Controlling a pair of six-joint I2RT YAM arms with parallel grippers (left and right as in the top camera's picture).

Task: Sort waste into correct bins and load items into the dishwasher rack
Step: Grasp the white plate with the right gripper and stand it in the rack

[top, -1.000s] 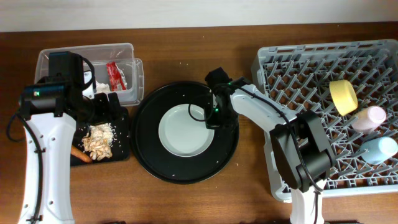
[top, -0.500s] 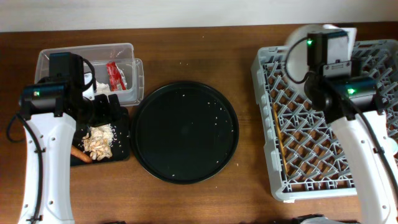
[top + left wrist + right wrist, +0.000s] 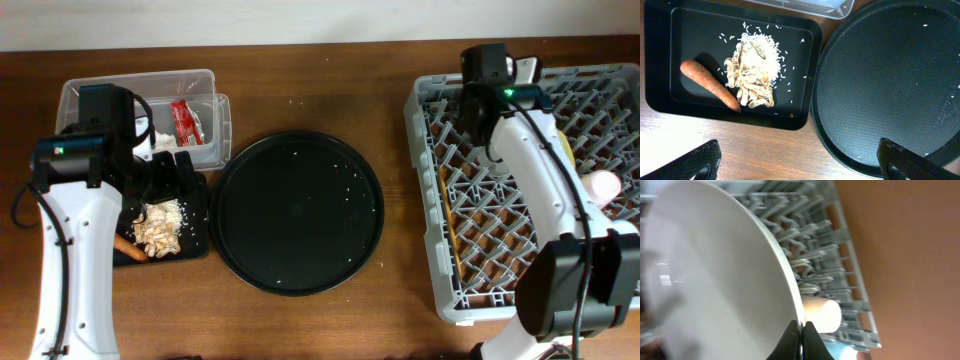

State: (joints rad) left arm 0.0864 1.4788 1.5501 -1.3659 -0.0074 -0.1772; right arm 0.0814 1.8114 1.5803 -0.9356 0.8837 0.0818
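Note:
My right gripper (image 3: 801,330) is shut on the rim of the white plate (image 3: 715,280) and holds it on edge over the far left part of the grey dishwasher rack (image 3: 500,250). In the overhead view the arm (image 3: 488,120) hides most of the plate. The chopsticks (image 3: 447,215), yellow bowl (image 3: 567,150) and pink cup (image 3: 605,185) lie in the rack. A pale blue cup (image 3: 847,355) shows below the pink cup (image 3: 822,315). My left gripper (image 3: 802,165) is open and empty, above the black rectangular tray (image 3: 660,65). This tray holds the carrot (image 3: 710,85) and the food scraps (image 3: 752,75). The clear tub (image 3: 140,80) holds the red wrapper (image 3: 185,122) and the tissue (image 3: 160,135).
The large round black tray (image 3: 297,210) sits mid-table between the bins and the rack, with only rice grains on it. It lies close to the right side of the black rectangular tray (image 3: 197,235).
The plate has left the round tray. My right arm has carried it to the rack and now holds it lower, over the rack's far left. The left arm has not moved.

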